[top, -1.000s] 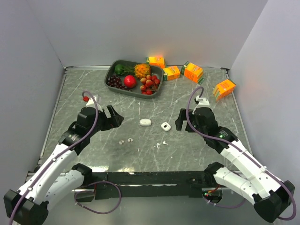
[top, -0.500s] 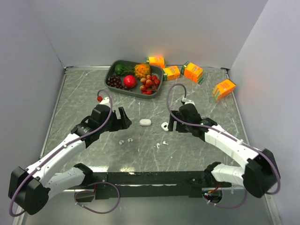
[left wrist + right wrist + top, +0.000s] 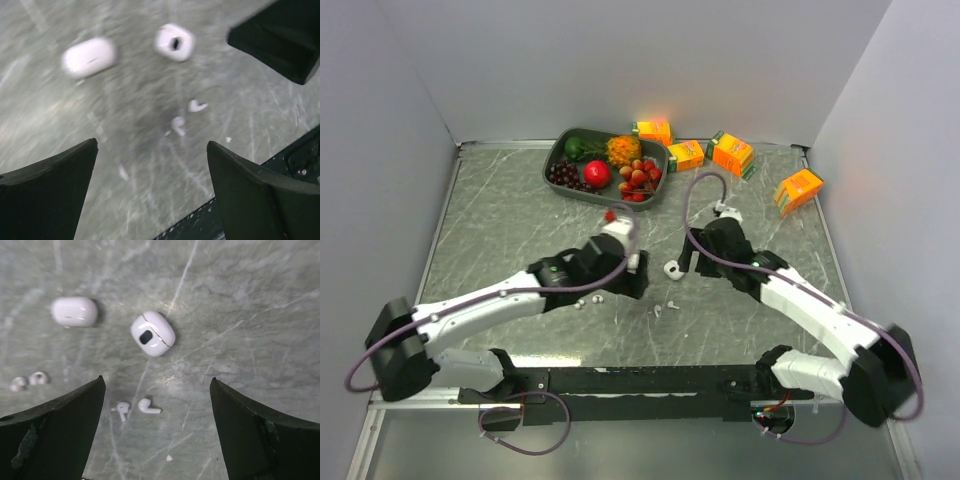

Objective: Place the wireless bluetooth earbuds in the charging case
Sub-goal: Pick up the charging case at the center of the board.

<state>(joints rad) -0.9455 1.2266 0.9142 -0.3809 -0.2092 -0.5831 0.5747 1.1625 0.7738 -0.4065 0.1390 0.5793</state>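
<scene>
Two white charging cases lie mid-table: an oblong one (image 3: 74, 311) and a rounder one with a dark window (image 3: 153, 333), which also shows in the top view (image 3: 672, 269). Two stemmed earbuds (image 3: 122, 408) (image 3: 148, 407) lie just below the rounder case. Two bean-like earbuds (image 3: 18, 384) (image 3: 38, 377) lie further left. My left gripper (image 3: 635, 272) is open and empty, hovering over the oblong case (image 3: 89, 56). That view is blurred. My right gripper (image 3: 688, 262) is open and empty, above the rounder case and the stemmed earbuds (image 3: 672, 303).
A dark tray of fruit (image 3: 560, 148) sits at the back. Several orange cartons (image 3: 732, 153) lie along the back right. My right gripper's black body (image 3: 280, 40) shows at the top right of the left wrist view, close by. Grey walls surround the table.
My left arm has swung far to the right, reaching the table's middle and covering the oblong case from above. My right gripper moved in toward the rounder case, and is still moving.
</scene>
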